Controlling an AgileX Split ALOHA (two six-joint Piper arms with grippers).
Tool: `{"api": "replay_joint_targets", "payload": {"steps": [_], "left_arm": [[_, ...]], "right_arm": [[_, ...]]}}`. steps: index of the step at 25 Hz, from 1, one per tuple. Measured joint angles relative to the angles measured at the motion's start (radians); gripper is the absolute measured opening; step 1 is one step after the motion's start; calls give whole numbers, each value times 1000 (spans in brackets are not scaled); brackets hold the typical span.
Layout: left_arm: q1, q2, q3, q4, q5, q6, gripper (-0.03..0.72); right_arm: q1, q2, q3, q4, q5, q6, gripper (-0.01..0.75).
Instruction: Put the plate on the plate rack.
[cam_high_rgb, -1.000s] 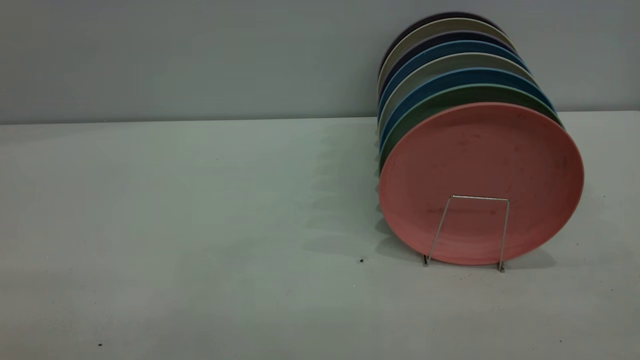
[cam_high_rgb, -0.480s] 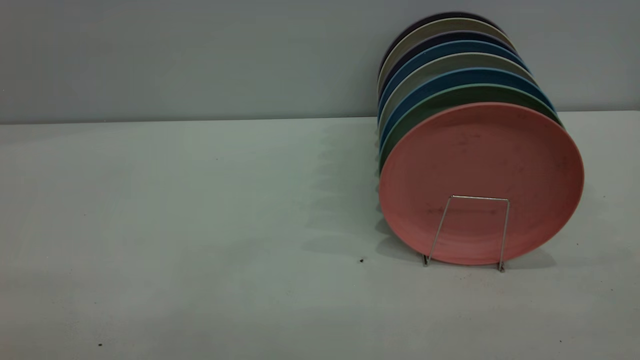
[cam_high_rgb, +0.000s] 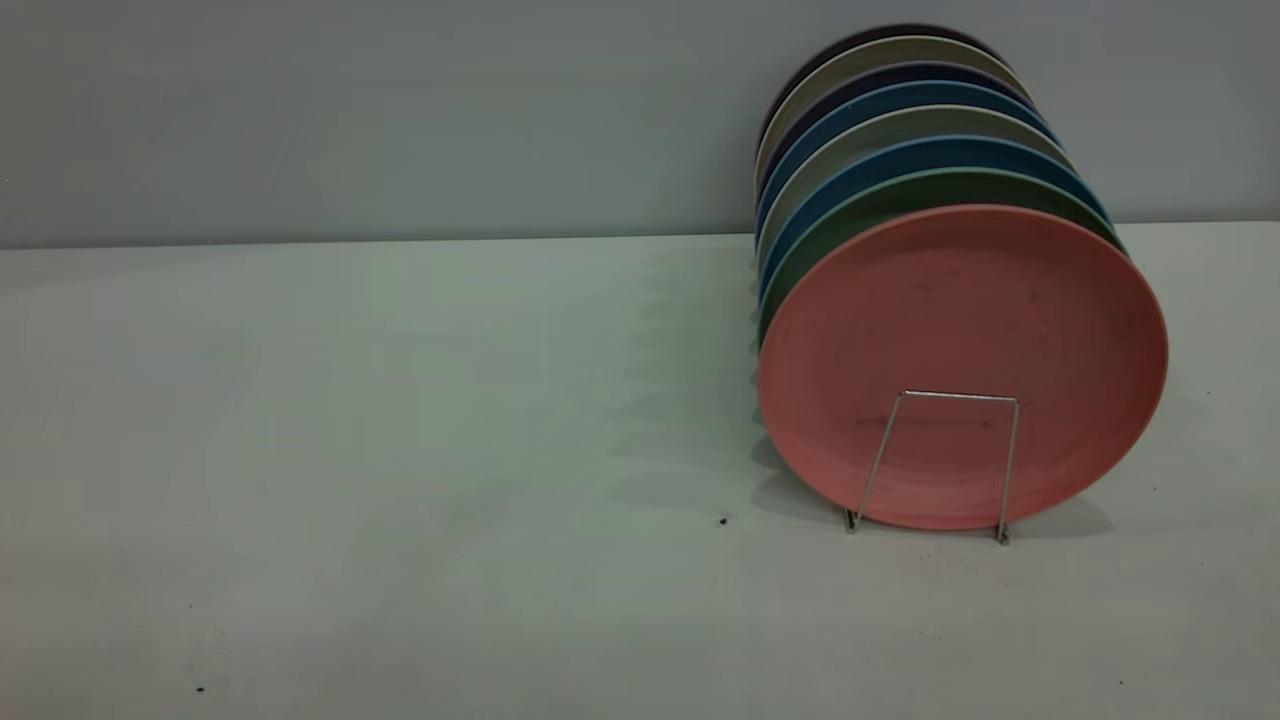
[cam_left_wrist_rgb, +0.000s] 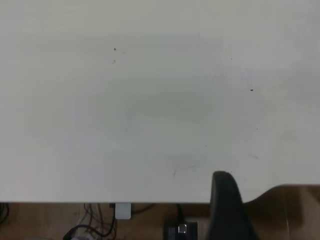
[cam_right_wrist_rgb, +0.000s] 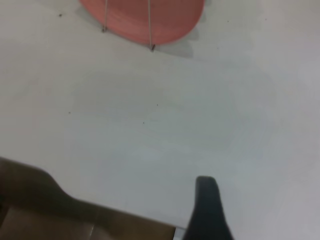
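In the exterior view, the plate (cam_high_rgb: 962, 350) stands upright in the nearest slot of the plate rack (cam_high_rgb: 945, 465), at the table's (cam_high_rgb: 400, 450) right, with a teal-green plate (cam_high_rgb: 900, 195) and others behind it. Neither arm appears. In the left wrist view, only one dark finger of the left gripper (cam_left_wrist_rgb: 227, 205) shows over bare table; its grip cannot be told. In the right wrist view, the right gripper (cam_right_wrist_rgb: 210, 207) hangs well apart from the racked plate, grip likewise unclear. The placing looks done; nothing more seems called for than staying clear.

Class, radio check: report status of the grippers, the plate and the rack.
Both grippers off the exterior view, holding nothing. Pink plate upright in the plate rack, frontmost of the row. Table in front bare but for specks.
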Motion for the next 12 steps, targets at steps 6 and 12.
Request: {"api": "replay_joint_targets", "payload": {"steps": [6,12], "left_arm": [[0,0,0,-3,-2,1,486],[0,0,0,-4,-2,2,486]], "right_arm": [[0,0,0,0,0,6,586],[0,0,0,0,-1,8,586]]}}
